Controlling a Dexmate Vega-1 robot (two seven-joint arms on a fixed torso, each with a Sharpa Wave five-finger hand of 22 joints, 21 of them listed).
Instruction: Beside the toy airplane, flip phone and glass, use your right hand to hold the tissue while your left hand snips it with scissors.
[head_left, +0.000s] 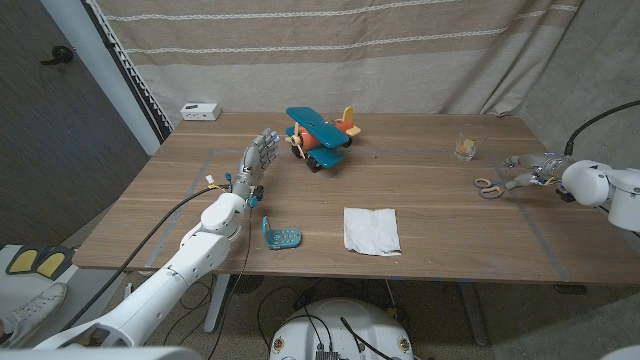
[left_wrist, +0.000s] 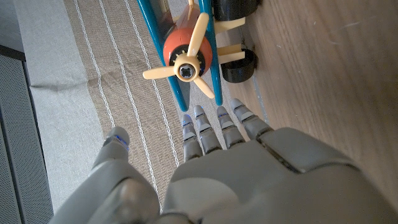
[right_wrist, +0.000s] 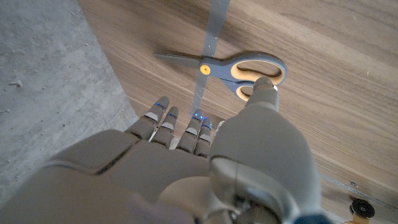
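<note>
Tissue (head_left: 371, 230) lay untouched at the table's (head_left: 450, 215) front middle, well apart from both hands.

The right hand (head_left: 532, 170) hovered open and empty just beside the scissors (head_left: 488, 187), near the glass (head_left: 465, 146). The left hand (head_left: 256, 160), fingers spread and holding nothing, stood by the toy airplane (head_left: 322, 136); the flip phone (head_left: 281, 236) lay left of the tissue.

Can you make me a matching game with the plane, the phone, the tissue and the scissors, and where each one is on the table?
Things:
1. toy airplane
2. flip phone
3. tissue
4. scissors

Places:
A. by the right hand
B. near the front edge, middle
C. just past the left hand
D. near the front edge, left of the tissue

Pairs: 1-C, 2-D, 3-B, 4-A
</note>
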